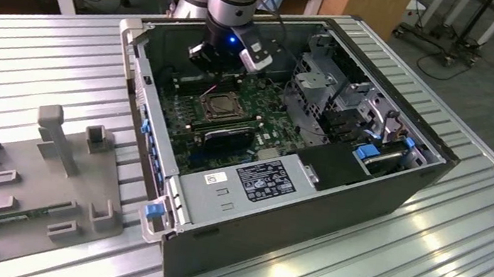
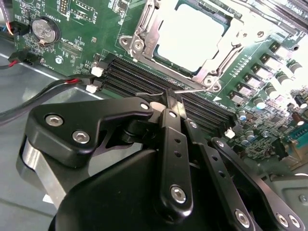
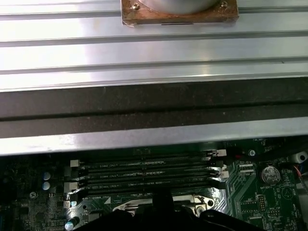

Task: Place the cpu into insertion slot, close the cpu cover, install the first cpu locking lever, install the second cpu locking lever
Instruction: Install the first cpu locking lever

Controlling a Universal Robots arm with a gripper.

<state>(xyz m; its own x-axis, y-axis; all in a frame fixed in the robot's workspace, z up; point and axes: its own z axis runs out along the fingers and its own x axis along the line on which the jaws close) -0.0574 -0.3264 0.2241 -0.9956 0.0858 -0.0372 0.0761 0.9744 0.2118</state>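
Note:
The cpu (image 2: 192, 36), a pale square chip, lies in the socket on the green motherboard. The cpu cover (image 2: 144, 30), a metal frame, lies flat around it. In the exterior view the socket (image 1: 217, 106) sits mid-board inside the open computer case, and my gripper (image 1: 222, 74) hangs just behind it. In the second wrist view my gripper (image 2: 171, 98) has its black fingers together at the socket's edge by the memory slots. A thin wire locking lever (image 2: 149, 94) runs across right at the fingertips. Whether the tips pinch it is hidden.
The case wall (image 1: 144, 89) and drive cages (image 1: 329, 99) hem in the motherboard. Memory slots (image 3: 144, 173), a coin battery (image 3: 269, 174) and red-black cables (image 2: 57, 86) lie close by. A grey fixture tray (image 1: 31, 182) sits on the slatted table at the exterior view's left.

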